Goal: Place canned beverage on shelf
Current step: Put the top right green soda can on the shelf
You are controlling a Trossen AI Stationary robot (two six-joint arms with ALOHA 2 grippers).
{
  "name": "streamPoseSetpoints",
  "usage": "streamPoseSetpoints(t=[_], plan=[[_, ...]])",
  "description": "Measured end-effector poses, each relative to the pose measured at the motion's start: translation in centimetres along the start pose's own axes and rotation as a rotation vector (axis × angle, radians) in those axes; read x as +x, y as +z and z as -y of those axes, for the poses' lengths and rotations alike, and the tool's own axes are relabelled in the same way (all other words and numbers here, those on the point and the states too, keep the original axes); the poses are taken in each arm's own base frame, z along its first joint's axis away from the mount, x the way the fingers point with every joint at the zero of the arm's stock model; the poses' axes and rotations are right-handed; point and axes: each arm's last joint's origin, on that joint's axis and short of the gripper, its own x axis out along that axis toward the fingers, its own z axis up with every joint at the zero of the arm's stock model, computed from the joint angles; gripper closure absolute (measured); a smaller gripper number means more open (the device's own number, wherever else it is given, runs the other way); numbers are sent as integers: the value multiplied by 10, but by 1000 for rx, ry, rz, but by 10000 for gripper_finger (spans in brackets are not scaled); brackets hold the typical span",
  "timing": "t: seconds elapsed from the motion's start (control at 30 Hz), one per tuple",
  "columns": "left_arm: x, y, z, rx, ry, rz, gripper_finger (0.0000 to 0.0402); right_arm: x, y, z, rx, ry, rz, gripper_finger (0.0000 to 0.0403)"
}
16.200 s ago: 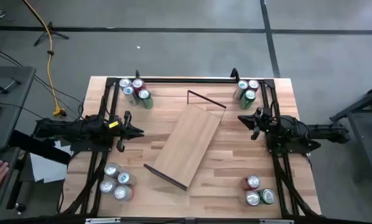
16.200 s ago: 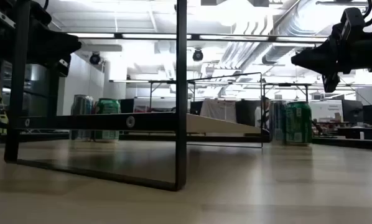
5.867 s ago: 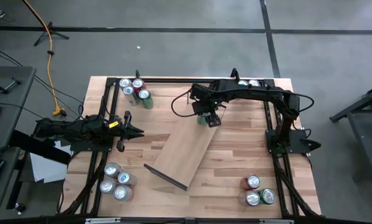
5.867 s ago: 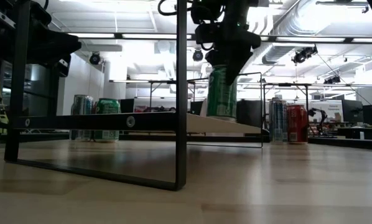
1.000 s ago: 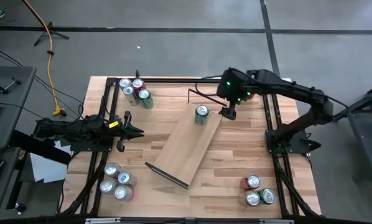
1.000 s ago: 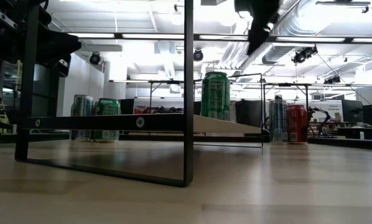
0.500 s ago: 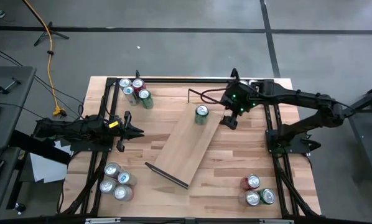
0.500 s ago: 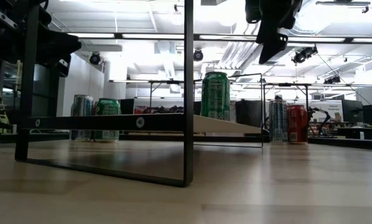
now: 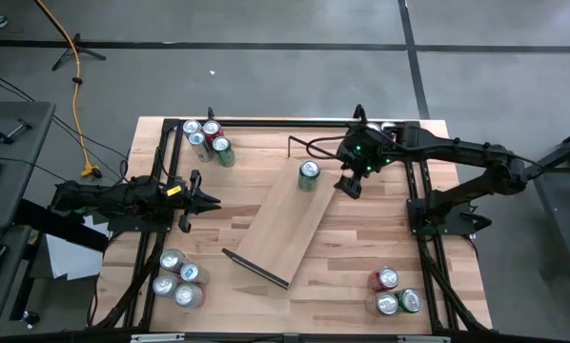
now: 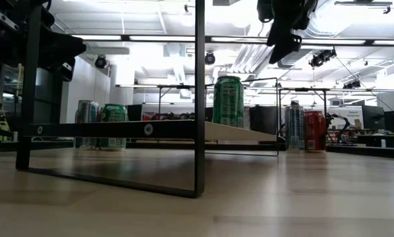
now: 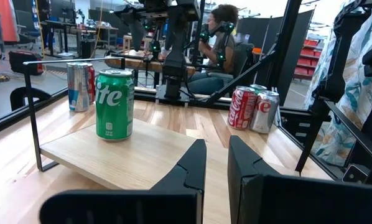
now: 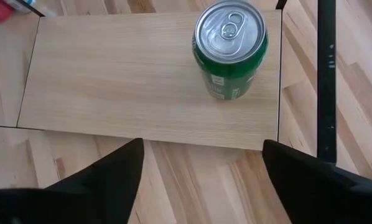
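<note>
High view, near edge first: four cans [image 9: 178, 277] are seen at the table's [image 9: 361, 267] near left corner and three more [image 9: 395, 293] at the near right; the shelf [image 9: 283, 224] lies slantwise across the middle, a dark rail at each short end; the left gripper [image 9: 209, 200] is parked over the left side, its fingers pressed together, nothing held; a green can [image 9: 309, 175] stands upright on the shelf's far end, untouched; just beside that end the right gripper [image 9: 348, 186] hangs above the table, fingers spread and empty, as is confirmed by the right wrist view, where the can [image 12: 230, 50] is framed between them from above; farther back, four cans [image 9: 206, 139] are grouped at the far left corner.
</note>
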Motion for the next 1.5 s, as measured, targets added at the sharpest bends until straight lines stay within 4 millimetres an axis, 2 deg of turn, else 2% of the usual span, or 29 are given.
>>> streamPoseSetpoints(t=[0.3,0.5,0.6,0.73,0.8,1.03,1.13,1.3,1.5], plan=[[0,0,0,0,0,-1,401,0,0,0,-2,0,0,153],[0,0,0,0,0,-1,401,0,1,0,-1,-6,7,212],[0,0,0,0,0,0,401,1,1,1,6,-38,9,261],[0,0,0,0,0,0,401,3,2,-1,17,-72,22,360],[0,0,0,0,0,-1,401,9,-1,-3,29,-59,50,391],[0,0,0,0,0,-1,401,58,-46,-13,173,26,49,400],[0,0,0,0,0,0,401,68,-46,-21,254,32,184,401],[0,0,0,0,0,-1,401,84,-47,-27,432,-167,317,402],[0,0,0,0,0,0,401,101,-47,-30,634,-200,339,403]])
